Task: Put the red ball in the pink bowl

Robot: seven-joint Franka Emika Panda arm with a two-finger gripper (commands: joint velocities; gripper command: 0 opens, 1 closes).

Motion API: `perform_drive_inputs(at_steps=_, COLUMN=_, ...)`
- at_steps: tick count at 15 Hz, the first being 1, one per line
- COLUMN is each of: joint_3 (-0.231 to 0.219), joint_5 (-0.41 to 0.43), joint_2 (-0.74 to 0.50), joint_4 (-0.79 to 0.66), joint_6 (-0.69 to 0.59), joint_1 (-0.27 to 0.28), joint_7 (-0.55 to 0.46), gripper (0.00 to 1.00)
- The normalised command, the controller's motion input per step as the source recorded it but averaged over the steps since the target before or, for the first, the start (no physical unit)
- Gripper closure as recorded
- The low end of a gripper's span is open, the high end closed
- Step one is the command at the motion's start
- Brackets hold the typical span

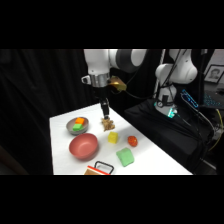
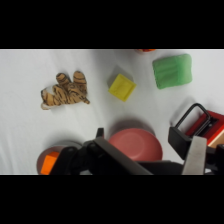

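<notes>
The small round red-orange ball (image 1: 132,141) lies near the right edge of the white tabletop (image 1: 62,122), just beyond the yellow block (image 1: 113,137) as seen from the wide, shallow pinkish-red bowl (image 1: 83,146), which sits towards the left edge in front of the smaller grey metal bowl (image 1: 78,125) holding orange and green pieces. The ball is not yet in the bowl, and nothing touches it.

The white arm's gripper (image 1: 105,114) hangs over the middle of the tabletop, high above the space between the pinkish-red bowl and the yellow block. It is open; it seems to carry nothing.

From the gripper, the ball lies forward and to the right in the side view, past the yellow block, well apart. The likely next move is a reach that way and down. The soft green rounded block (image 1: 125,157) sits near the ball, towards the front edge, so the descent needs care.
</notes>
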Motion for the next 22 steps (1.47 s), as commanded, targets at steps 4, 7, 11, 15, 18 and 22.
perform_drive_inputs(at_steps=4, joint_3=0.058, joint_5=-0.111, joint_2=-0.33, joint_4=-0.49, joint_6=0.30, joint_1=0.043, joint_7=0.21, gripper=0.00)
perform_drive_inputs(at_steps=7, joint_3=0.076, joint_5=-0.130, joint_2=-0.39, joint_4=-0.52, joint_6=0.28, joint_1=0.058, joint_7=0.23, gripper=0.00)
perform_drive_inputs(at_steps=11, joint_3=0.064, joint_5=-0.079, joint_2=-0.32, joint_4=-0.45, joint_6=0.29, joint_1=0.035, joint_7=0.18, gripper=0.00)
perform_drive_inputs(at_steps=15, joint_3=0.049, joint_5=-0.021, joint_2=-0.22, joint_4=-0.37, joint_6=0.34, joint_1=0.028, joint_7=0.10, gripper=0.00)
perform_drive_inputs(at_steps=18, joint_3=0.043, joint_5=0.005, joint_2=-0.10, joint_4=-0.30, joint_6=0.39, joint_1=0.039, joint_7=0.04, gripper=0.00)
perform_drive_inputs(at_steps=22, joint_3=0.041, joint_5=-0.060, joint_2=-0.01, joint_4=-0.27, joint_6=0.43, joint_1=0.049, joint_7=0.07, gripper=0.00)
